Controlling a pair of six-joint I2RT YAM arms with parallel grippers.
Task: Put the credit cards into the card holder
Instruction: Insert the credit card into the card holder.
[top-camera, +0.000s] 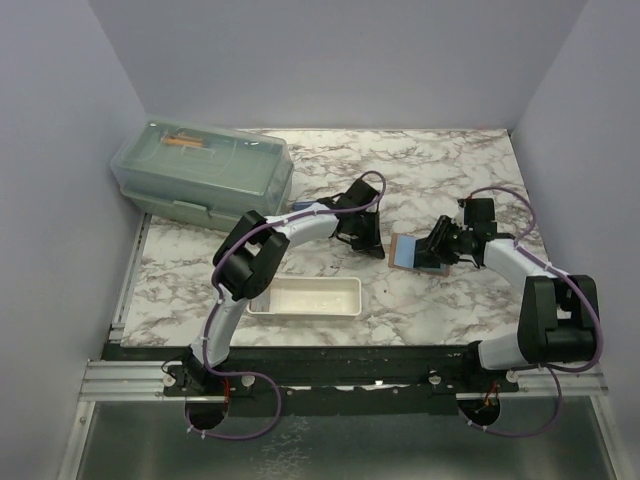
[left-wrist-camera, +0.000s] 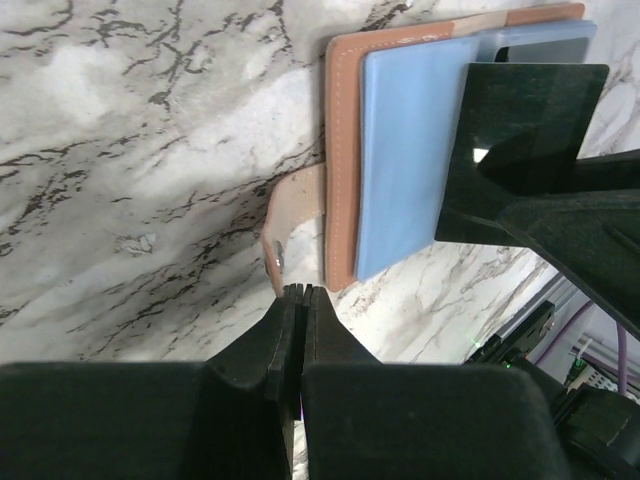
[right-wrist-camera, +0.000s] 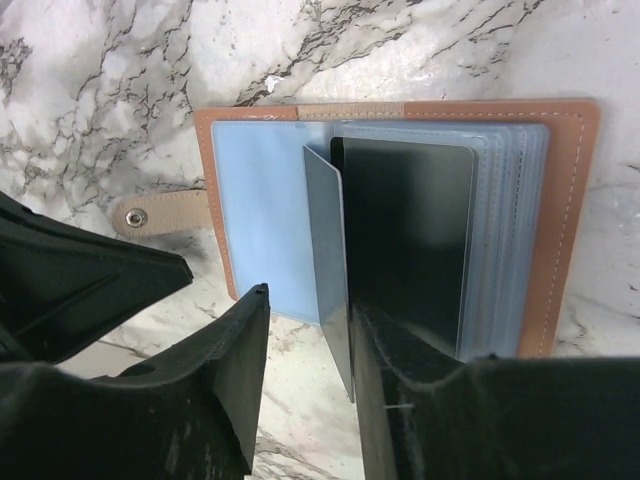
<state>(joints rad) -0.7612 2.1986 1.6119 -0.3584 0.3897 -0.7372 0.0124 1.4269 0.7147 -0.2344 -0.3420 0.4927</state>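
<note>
the open card holder (right-wrist-camera: 575, 220) lies flat on the marble table (top-camera: 420, 310), right of centre in the overhead view and directly under the right gripper (right-wrist-camera: 305, 390). that gripper's jaws stand apart, closing. one blue-grey credit card (right-wrist-camera: 328, 250) stands on edge between them, close against the finger at lower right of the wrist view; whether it is pinched cannot be told. a second, darker card (right-wrist-camera: 410, 240) sits in a clear sleeve of the holder. the left gripper (left-wrist-camera: 297, 300) is clenched on nothing, its tips just beside the holder's snap strap (left-wrist-camera: 295, 210). counted: one holder, two cards visible, one white tray (top-camera: 305, 297) at lower centre, one green toolbox (top-camera: 205, 170) at upper left.
</note>
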